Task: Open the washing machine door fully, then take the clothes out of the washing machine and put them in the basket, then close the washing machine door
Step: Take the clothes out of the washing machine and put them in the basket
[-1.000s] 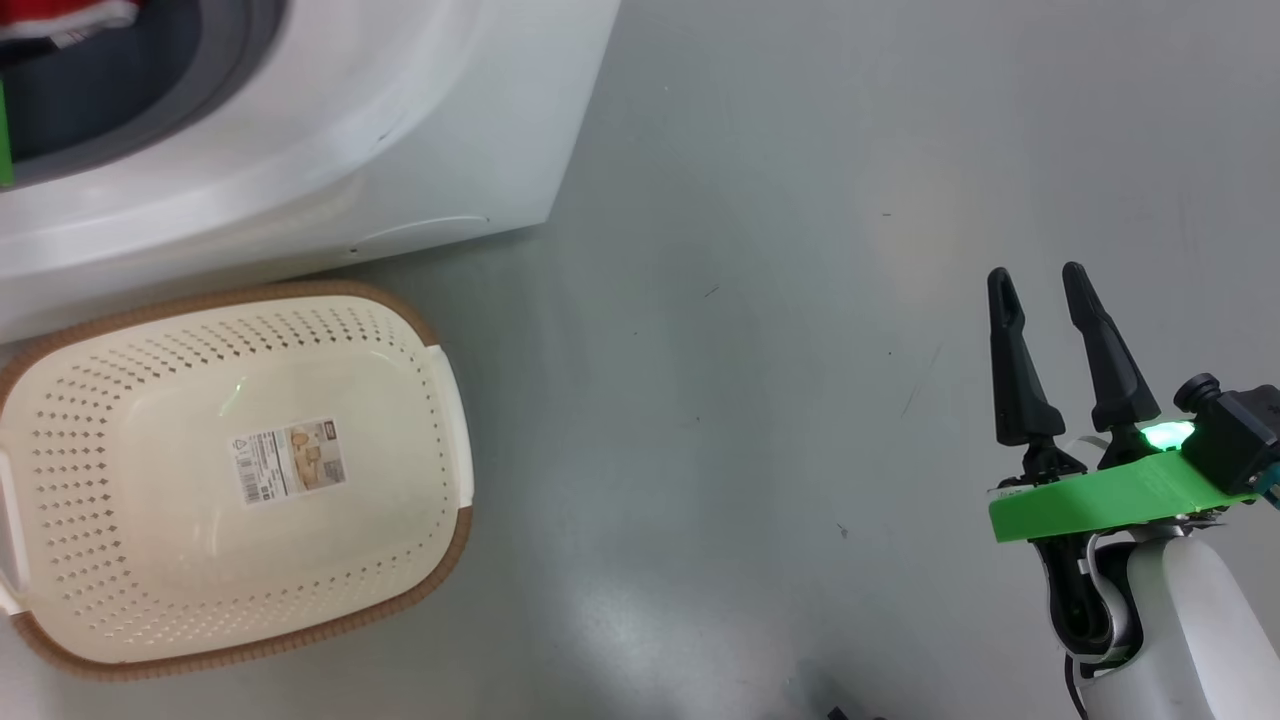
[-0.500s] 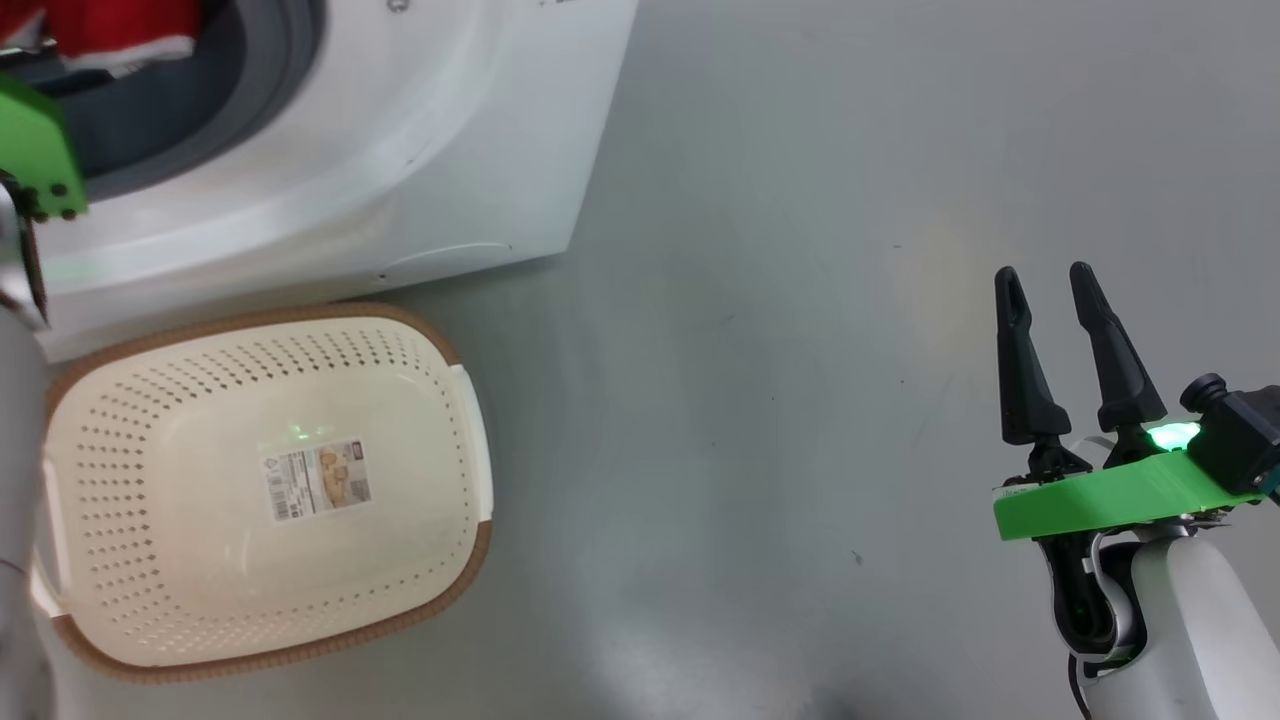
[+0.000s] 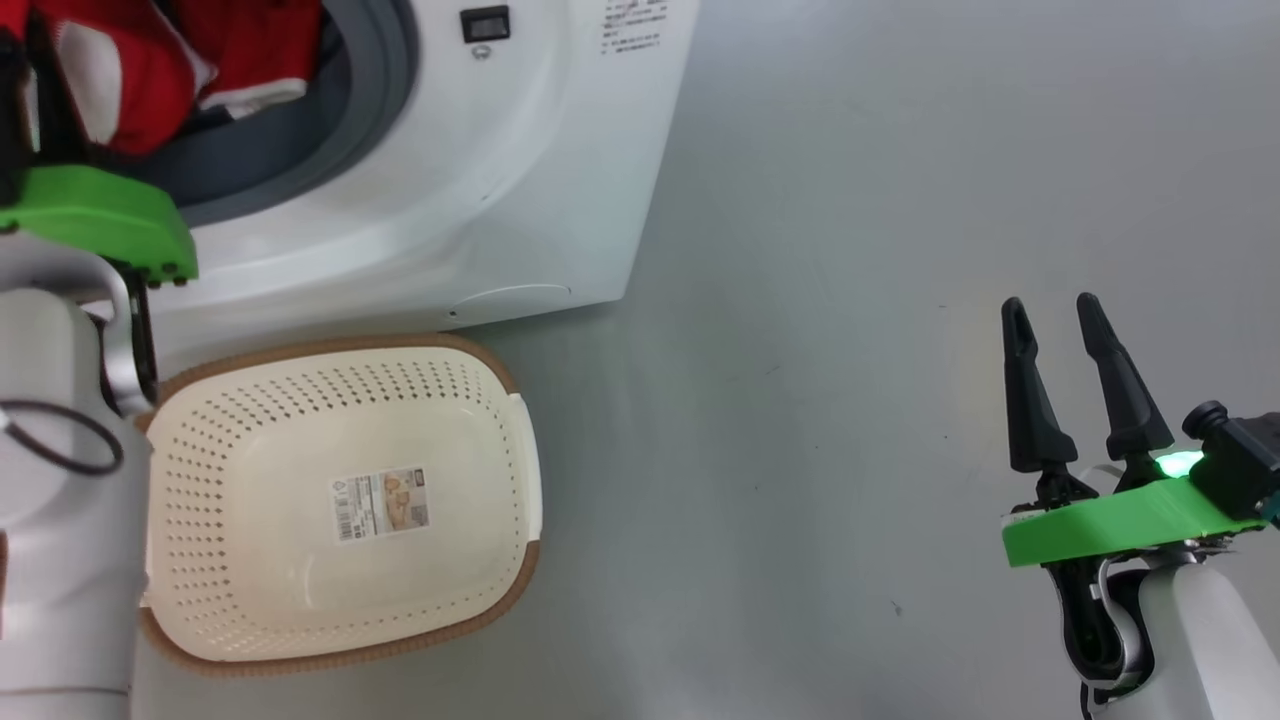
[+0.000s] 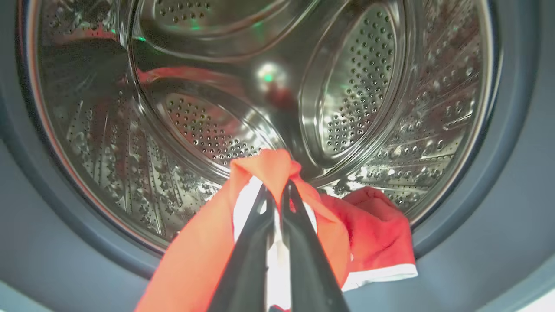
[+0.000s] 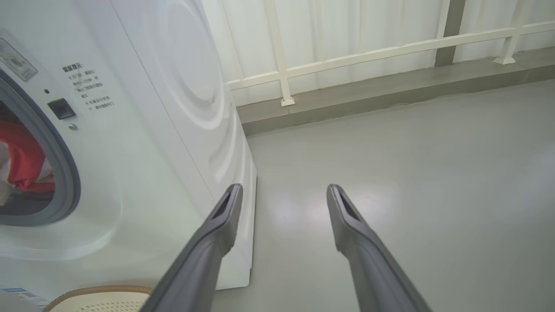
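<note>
**Left gripper pinching a red garment at the drum mouth**

The left gripper (image 4: 277, 189), fingers pressed together, pinches a raised fold of the red clothes (image 4: 377, 234) at the lower front of the perforated steel drum (image 4: 360, 86). White lining shows beside the fingers. A white-trimmed edge of the fabric lies on the grey rubber gasket (image 4: 516, 130). In the head view, the washing machine (image 3: 480, 180) stands at upper left with red fabric in its opening. The cream basket (image 3: 250, 430) sits on the grey floor (image 3: 850, 200) just in front of the machine, a paper label (image 3: 382, 502) visible on its bottom. The right gripper (image 3: 1050, 302), fingers spread, hangs over bare floor, well apart from both machine and basket.
</note>
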Robot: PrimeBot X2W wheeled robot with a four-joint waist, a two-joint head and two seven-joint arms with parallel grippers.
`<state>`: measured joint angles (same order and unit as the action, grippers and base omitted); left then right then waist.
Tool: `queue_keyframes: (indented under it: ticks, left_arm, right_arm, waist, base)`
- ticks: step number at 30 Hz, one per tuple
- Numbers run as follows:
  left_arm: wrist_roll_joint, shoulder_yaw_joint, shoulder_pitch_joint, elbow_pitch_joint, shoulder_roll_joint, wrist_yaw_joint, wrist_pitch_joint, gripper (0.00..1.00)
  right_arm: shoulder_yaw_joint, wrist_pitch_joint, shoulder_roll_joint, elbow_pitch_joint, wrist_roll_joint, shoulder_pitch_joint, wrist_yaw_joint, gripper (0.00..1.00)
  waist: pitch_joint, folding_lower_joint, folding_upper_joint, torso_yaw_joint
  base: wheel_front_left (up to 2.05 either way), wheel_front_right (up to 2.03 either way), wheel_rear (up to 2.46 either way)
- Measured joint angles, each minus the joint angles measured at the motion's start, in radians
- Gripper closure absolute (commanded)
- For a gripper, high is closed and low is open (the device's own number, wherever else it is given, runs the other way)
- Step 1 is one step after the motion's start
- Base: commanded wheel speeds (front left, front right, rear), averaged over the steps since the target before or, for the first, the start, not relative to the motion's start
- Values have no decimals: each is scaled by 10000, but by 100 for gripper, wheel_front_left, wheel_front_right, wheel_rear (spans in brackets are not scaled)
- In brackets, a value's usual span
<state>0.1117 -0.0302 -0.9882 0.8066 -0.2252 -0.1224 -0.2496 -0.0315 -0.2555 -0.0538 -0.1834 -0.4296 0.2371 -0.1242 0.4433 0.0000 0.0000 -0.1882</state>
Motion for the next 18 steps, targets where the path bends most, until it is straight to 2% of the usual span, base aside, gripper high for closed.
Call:
queue_keyframes:
  ticks: [9,18]
  left_arm:
    - [42,497,1884,-3003,374,105,0,100]
    - [-67,918,3712,-5753,882,449,-6,100]
  right_arm:
    - [-12,0,-13,4,2,-136,0,0]
    - [-27,0,-36,0,2,-373,0,0]
  waist:
    - [-375,-1,0,221]
    - [-540,-1,0,283]
  base:
    - [0,0,0]
    - [0,0,0]
